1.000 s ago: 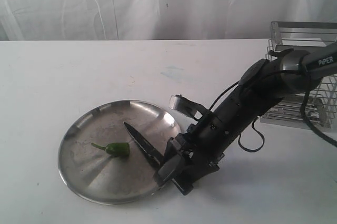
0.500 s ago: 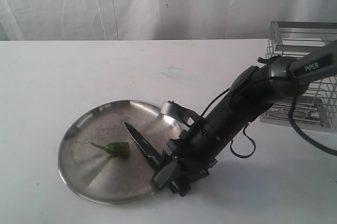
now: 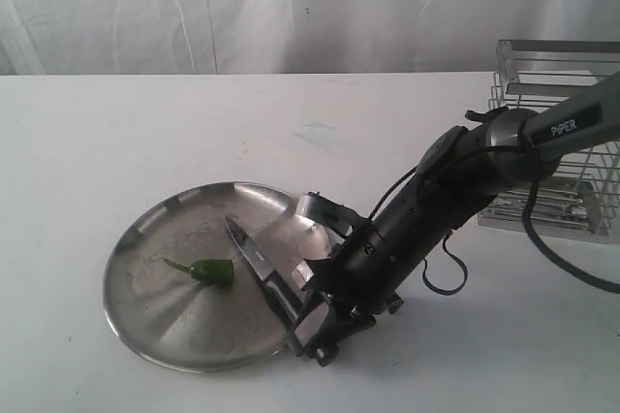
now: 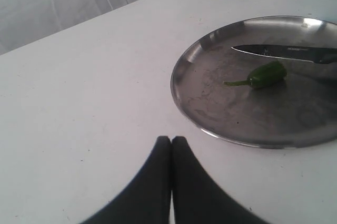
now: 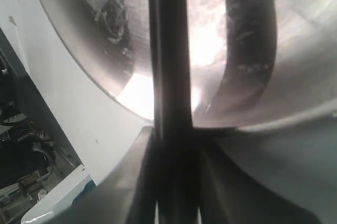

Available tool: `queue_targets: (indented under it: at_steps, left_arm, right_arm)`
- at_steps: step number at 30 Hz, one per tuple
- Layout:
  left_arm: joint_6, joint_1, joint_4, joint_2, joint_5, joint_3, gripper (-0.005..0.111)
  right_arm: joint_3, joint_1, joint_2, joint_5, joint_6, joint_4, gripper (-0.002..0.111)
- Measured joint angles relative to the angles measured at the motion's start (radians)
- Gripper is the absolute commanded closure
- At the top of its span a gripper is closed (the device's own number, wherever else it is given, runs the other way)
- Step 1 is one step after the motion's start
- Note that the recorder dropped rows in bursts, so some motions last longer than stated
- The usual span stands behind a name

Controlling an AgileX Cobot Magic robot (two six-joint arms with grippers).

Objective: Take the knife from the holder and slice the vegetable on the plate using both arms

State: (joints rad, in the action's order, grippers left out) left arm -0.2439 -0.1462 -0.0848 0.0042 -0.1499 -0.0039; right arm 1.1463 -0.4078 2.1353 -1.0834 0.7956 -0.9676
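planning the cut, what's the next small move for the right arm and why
Probably lift the knife slightly and swing its blade over the vegetable. The right gripper looks closed on the handle at the rim of the plate, and the blade lies flat beside the vegetable, not across it.

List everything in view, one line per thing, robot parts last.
table: one, white, beneath everything
backdrop: one, white cloth, behind the table
plate: one, shiny steel, front left of the table
vegetable: one, green, on the plate beside the blade
knife: one, steel blade and black handle, blade over the plate
holder: one, silver wire, far right of the table
right gripper: one, black, at the plate's near rim, gripping the knife's handle
left gripper: one, black, shut, above bare table short of the plate
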Motion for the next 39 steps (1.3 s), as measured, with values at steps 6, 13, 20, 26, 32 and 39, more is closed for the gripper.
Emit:
queue_targets:
  at_steps: [6, 13, 20, 26, 32, 39]
  left_arm:
    - [0.000, 0.000, 0.000, 0.000, 0.000, 0.000, 0.107]
    - [0.000, 0.000, 0.000, 0.000, 0.000, 0.000, 0.107]
    - [0.000, 0.000, 0.000, 0.000, 0.000, 0.000, 0.107]
    - [0.000, 0.000, 0.000, 0.000, 0.000, 0.000, 0.107]
    - [0.000, 0.000, 0.000, 0.000, 0.000, 0.000, 0.107]
    - [0.066, -0.001, -0.036, 0.000, 0.045, 0.000, 0.107]
  right_arm:
    - [0.000, 0.000, -0.025, -0.005, -0.041, 0.004, 0.108]
    - [-0.003, 0.000, -0.144, -0.031, -0.120, 0.066, 0.108]
    - [-0.004, 0.000, -0.270, -0.075, -0.156, 0.121, 0.108]
    - [-0.017, 0.000, -0.443, -0.001, -0.257, 0.339, 0.108]
    - [-0.164, -0.006, -0.605, 0.159, -0.447, 0.600, 0.108]
    - [-0.424, -0.101, -0.785, 0.319, -0.505, 0.618, 0.108]
